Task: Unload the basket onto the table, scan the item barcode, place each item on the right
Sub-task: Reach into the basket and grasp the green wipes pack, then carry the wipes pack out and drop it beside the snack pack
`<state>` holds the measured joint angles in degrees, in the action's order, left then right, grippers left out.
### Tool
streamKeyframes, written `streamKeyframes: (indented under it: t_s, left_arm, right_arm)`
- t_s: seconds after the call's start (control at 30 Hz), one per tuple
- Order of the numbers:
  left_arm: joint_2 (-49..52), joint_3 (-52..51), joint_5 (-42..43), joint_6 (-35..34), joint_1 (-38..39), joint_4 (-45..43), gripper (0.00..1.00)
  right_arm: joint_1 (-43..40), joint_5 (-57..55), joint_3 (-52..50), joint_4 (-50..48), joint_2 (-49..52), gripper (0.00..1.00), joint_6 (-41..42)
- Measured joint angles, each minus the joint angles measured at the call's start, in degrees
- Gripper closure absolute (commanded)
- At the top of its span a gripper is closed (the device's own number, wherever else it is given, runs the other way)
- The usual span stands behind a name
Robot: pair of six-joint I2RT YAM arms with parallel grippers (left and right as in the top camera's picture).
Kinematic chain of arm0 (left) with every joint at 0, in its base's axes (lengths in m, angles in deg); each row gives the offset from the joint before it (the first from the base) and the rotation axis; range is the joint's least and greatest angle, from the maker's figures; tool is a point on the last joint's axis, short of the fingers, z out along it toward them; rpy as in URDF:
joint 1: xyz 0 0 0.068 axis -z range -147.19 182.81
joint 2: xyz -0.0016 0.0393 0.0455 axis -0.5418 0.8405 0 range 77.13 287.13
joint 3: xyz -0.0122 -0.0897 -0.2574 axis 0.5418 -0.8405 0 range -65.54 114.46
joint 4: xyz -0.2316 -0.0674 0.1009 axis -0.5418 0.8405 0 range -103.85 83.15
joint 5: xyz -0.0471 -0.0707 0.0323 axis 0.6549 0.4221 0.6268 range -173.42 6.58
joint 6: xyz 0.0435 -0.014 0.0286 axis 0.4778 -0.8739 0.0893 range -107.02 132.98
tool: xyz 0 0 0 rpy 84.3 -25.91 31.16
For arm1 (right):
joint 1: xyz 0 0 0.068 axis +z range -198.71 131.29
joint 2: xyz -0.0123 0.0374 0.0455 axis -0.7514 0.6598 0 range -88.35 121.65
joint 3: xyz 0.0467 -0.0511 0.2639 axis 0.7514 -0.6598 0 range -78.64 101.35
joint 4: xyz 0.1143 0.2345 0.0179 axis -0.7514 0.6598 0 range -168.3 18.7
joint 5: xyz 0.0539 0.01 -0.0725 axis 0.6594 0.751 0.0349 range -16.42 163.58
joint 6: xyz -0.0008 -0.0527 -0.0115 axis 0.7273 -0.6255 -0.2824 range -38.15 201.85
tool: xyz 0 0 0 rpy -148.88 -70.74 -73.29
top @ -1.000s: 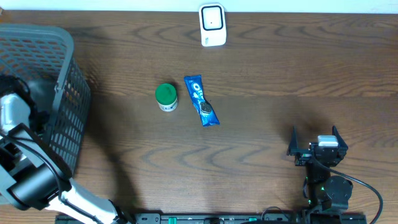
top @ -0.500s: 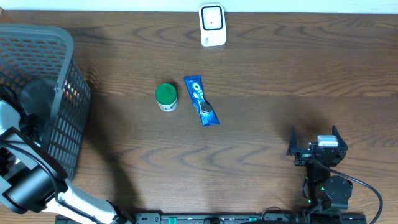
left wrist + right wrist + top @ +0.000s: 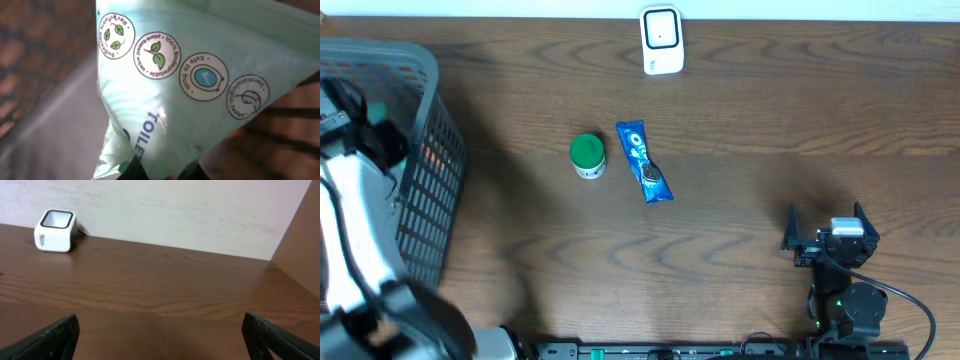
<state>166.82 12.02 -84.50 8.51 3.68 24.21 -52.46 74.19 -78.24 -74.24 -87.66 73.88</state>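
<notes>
Left tool (image 3: 160,173) pinches wipes pack (image 3: 190,85) — right tool (image 3: 159,322) spread.

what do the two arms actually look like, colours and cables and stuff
The left arm has a white tubular link between black joints. The right arm is black, with a white block on top, small green lights and a looping black cable; its fingers are dark.
</notes>
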Motion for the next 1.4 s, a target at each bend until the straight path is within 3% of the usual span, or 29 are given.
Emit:
streamKeyframes:
  t_s: [0.3, 0.47, 0.9, 1.4]
  left_arm:
    - [-18.78, 1.03, 3.61, -3.91, 12.94, -6.16, 0.93]
    - [-22.47, 1.36, 3.98, -4.59, 20.39, -6.27, 0.93]
    - [-8.96, 1.36, 4.20, -4.74, 37.33, -3.76, 0.93]
    - [8.11, 1.36, 4.52, -4.74, 50.29, -3.76, 0.93]
  right_arm:
    - [0.00, 0.02, 0.00, 0.02, 0.00, 0.01, 0.00]
    - [0.00, 0.02, 0.00, 0.02, 0.00, 0.01, 0.00]
    - [0.00, 0.00, 0.00, 0.00, 0.00, 0.01, 0.00]
    - [0.00, 0.02, 0.00, 0.00, 0.00, 0.01, 0.00]
